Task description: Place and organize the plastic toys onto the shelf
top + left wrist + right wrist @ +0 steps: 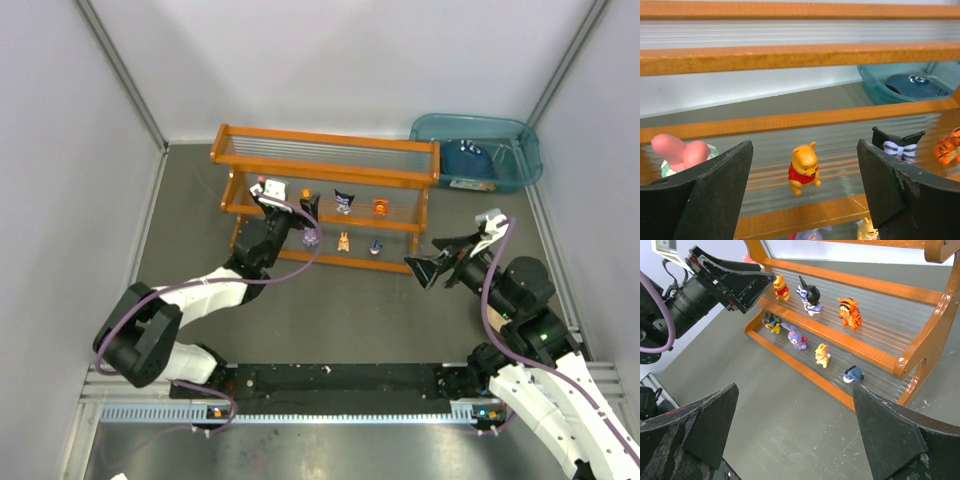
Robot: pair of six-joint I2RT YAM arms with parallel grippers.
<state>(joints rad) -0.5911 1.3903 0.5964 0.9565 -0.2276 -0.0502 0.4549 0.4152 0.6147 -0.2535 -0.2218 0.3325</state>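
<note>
Now both hands hang wide open and empty at the shelf (330,150)
Left hand (803,147) faces the middle tier, framing the yellow bear (804,170), pink-white toy (682,152) and black-white toy (900,145) either side; purple toy (797,337) and tan toy (822,355) stand below; right hand (795,392) hovers over the counter (350,310)
</note>
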